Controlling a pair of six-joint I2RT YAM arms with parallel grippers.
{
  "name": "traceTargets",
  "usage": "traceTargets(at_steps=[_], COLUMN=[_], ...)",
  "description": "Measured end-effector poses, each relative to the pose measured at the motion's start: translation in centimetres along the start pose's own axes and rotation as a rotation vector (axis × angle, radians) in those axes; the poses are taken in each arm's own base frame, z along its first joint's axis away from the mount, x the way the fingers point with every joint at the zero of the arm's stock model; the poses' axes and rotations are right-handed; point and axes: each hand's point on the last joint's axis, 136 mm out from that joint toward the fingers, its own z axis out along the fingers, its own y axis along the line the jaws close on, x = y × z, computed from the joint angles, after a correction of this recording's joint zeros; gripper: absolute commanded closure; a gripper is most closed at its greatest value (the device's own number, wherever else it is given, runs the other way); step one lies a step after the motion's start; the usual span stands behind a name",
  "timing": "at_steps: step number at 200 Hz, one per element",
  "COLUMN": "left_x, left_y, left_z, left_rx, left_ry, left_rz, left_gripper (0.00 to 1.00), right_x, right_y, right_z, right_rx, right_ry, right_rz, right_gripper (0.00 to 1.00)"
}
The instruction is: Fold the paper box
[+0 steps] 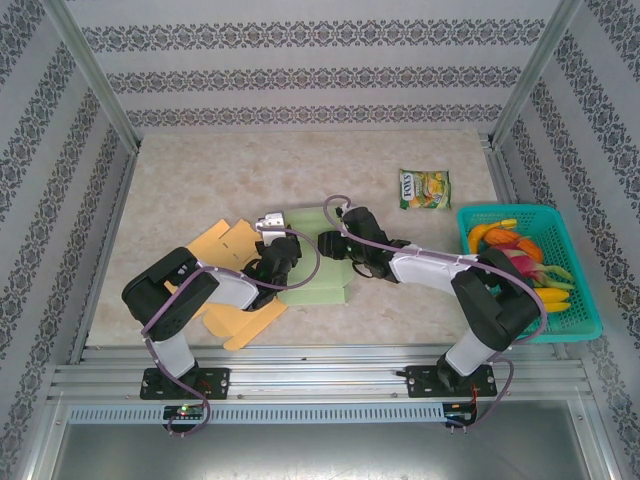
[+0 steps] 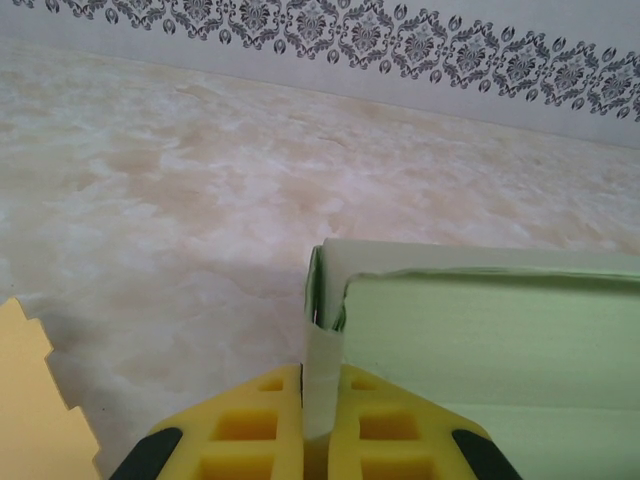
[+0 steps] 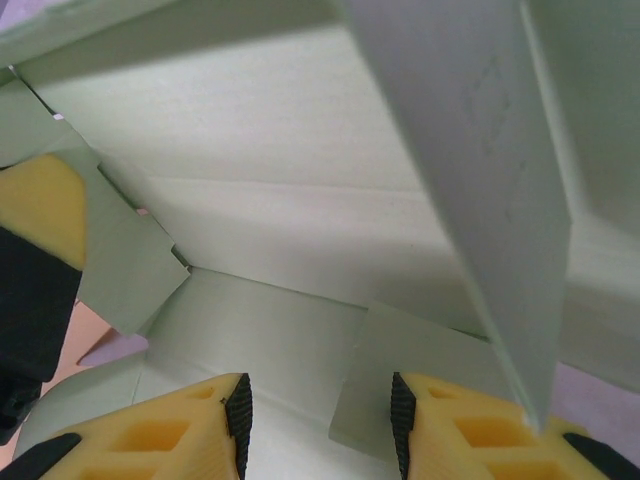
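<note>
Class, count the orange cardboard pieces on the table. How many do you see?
2: one orange piece on the far side of the left arm, another on its near side, beside the green paper box. The arm covers the gap, so they may join.

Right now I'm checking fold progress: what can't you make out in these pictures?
- Top view: arms cover parts of the green paper box.
- Left wrist view: left claw pinches a flap; the frame edge cuts off the box's right side.
- Right wrist view: right claw open; too close to tell panels apart.
</note>
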Motion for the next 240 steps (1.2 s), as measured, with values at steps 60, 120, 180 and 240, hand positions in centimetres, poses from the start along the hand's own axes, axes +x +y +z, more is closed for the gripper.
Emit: traceTargets(at_steps=[60, 120, 180, 240], left_x=[0.1, 0.3, -1.2, -0.8], left_y=[-0.1, -0.4, 0.1, 0.7], left_z=[0.0, -0.1, -0.9, -1.1], left_rx=[0.007, 0.072, 0.146, 0.198], left_ry=[0.003, 0.038, 0.043, 0.084], left_rz=[0.001, 0.007, -0.007, -0.006], left_gripper=[1.0, 1.0, 1.0, 1.0], right_x=[-1.7, -2.4, -3.0, -3.0], right_y=[1.3, 0.9, -3.8, -5.1], right_z=[-4.7, -10.2, -12.7, -13.5], right_rx=[-0.017, 0.028, 0.088, 0.034], right_ry=[-0.083, -0.144, -0.161, -0.182], right_rz=[-0.061, -0.198, -0.278, -0.309], right_gripper=[0.57, 0.55, 0.54, 0.53])
